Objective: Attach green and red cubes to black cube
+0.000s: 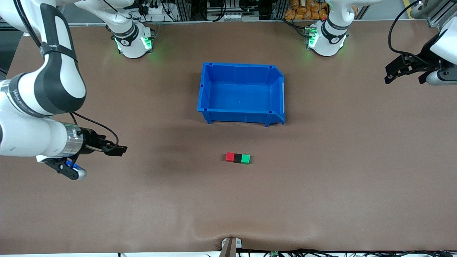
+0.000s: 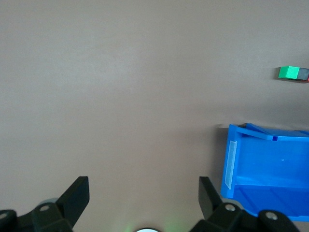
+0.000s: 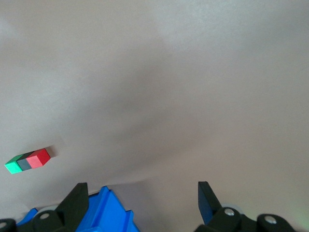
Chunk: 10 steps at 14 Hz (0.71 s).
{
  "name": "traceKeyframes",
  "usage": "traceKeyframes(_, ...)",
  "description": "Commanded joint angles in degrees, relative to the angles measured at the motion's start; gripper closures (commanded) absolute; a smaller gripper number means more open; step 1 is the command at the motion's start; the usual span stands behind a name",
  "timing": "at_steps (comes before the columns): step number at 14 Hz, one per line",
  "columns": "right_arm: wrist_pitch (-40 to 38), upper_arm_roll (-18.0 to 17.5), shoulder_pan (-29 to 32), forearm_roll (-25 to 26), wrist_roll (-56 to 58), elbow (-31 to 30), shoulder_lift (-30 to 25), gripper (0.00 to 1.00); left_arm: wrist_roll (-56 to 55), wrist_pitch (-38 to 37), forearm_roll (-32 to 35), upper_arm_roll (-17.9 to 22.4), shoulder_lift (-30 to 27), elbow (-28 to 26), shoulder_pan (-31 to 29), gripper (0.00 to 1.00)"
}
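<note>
From the front camera, the red cube (image 1: 230, 156), black cube (image 1: 237, 158) and green cube (image 1: 245, 159) sit touching in a row on the surface (image 1: 321, 178), at six o'clock from the blue bin (image 1: 241, 93), with the right gripper (image 1: 116, 149) hanging at about nine o'clock from them and the left gripper (image 1: 398, 71) at about two o'clock, both well apart. In the left wrist view the fingers (image 2: 77, 195) are spread over bare surface, the green end of the row at the frame's edge; any reach back could knock the joined row apart. In the right wrist view the fingers (image 3: 206, 198) are likewise spread and empty, so the risk I judge is only a careless sweep past the row or bin.
</note>
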State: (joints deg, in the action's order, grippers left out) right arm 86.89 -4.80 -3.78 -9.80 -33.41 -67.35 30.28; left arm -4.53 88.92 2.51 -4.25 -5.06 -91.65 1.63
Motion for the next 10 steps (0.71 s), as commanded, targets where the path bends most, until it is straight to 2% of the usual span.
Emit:
traceKeyframes(1,-1.5,-1.4,2.1,1.3,2.4,-1.8,-2.0,0.0,-1.0,0.3,1.0,-0.3,0.1,0.2,0.0,0.0)
traceKeyframes(10,-4.9,-1.4,3.2,4.1,9.3,-2.0,-5.0,0.0,-1.0,0.3,1.0,-0.2,0.1,0.2,0.0,0.0)
